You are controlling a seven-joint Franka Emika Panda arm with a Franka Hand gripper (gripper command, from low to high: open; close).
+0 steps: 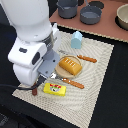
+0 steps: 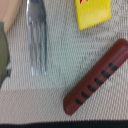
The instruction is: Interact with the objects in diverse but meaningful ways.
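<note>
The orange-brown scored bread loaf (image 1: 70, 65) lies on a round wooden plate (image 1: 61, 73) in the middle of the beige mat. The yellow block (image 1: 54, 89) lies near the mat's front edge and shows in the wrist view (image 2: 92, 12). The dark brown sausage (image 1: 34, 91) lies at the mat's front corner, partly hidden by the arm; the wrist view shows it whole (image 2: 95, 77). The light blue carton (image 1: 76, 39) stands at the mat's far side. My gripper (image 1: 46, 76) hovers over the mat between plate and sausage. Its fingers are hidden, so I cannot tell its state.
A metal fork (image 2: 36, 35) lies on the mat under the wrist. Two orange-handled utensils (image 1: 87, 58) (image 1: 75, 83) lie either side of the plate. Grey pots (image 1: 67, 7) (image 1: 90, 14) and a bowl (image 1: 122, 17) stand on the brown surface behind.
</note>
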